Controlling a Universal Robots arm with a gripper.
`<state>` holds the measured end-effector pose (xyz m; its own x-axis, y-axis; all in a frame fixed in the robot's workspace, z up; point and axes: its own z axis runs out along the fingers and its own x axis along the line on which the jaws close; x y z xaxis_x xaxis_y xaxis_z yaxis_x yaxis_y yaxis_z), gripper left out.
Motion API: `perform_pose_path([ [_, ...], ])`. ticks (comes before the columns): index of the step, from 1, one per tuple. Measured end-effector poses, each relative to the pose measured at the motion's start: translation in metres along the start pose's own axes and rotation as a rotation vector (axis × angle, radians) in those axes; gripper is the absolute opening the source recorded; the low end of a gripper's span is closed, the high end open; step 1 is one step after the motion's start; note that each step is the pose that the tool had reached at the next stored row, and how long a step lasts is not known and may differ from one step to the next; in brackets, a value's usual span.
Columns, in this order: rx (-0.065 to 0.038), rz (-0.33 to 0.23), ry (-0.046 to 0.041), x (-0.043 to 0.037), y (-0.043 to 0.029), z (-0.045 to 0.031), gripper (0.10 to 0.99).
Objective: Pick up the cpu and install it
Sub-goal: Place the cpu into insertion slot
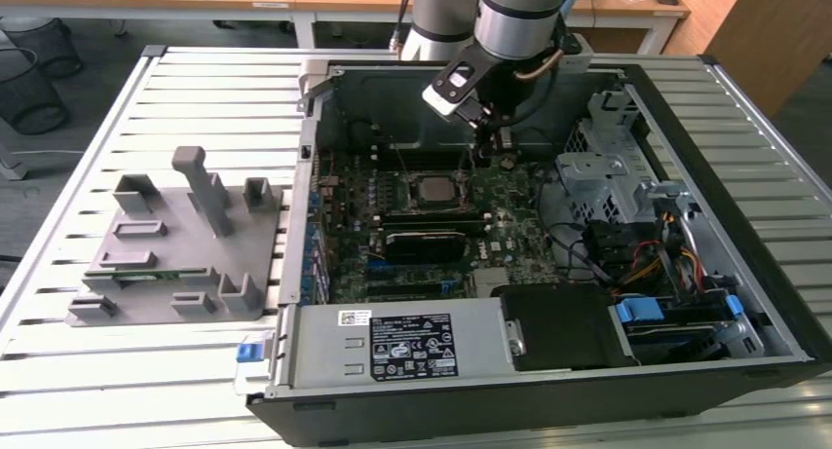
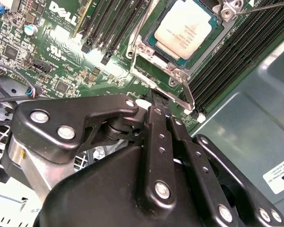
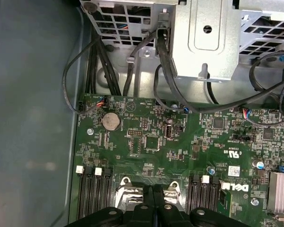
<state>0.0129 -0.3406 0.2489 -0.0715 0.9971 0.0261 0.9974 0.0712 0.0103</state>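
The cpu (image 1: 434, 188) lies flat in the dark socket frame (image 1: 405, 198) on the motherboard, inside the open computer case. Its shiny silver top (image 2: 189, 28) is uncovered in the second wrist view. My gripper (image 1: 488, 155) hangs inside the case just behind the socket, toward the exterior view's right. Its two black fingers (image 2: 156, 123) are pressed together with nothing between them. Their tips (image 2: 157, 97) stand close to the metal bracket (image 2: 166, 81) at the socket's corner. In the first wrist view the gripper (image 3: 153, 189) points down at the board between the memory slots.
A grey plastic fixture (image 1: 182, 244) with a thin green memory stick (image 1: 143, 272) stands on the slatted table at the exterior view's left. The case holds a metal drive cage (image 1: 605, 171), loose cables (image 3: 161, 71), a power supply (image 1: 403, 347) and memory slots (image 2: 118, 23).
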Motion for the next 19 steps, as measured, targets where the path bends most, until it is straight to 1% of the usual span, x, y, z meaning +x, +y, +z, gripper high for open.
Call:
perform_pose_path([
  [16, 0.0, 0.0, 0.0, 0.0003, -0.0063, 0.007, 0.106],
  [19, 0.0, 0.0, 0.0, 0.0004, -0.0089, 0.0089, 0.106],
])
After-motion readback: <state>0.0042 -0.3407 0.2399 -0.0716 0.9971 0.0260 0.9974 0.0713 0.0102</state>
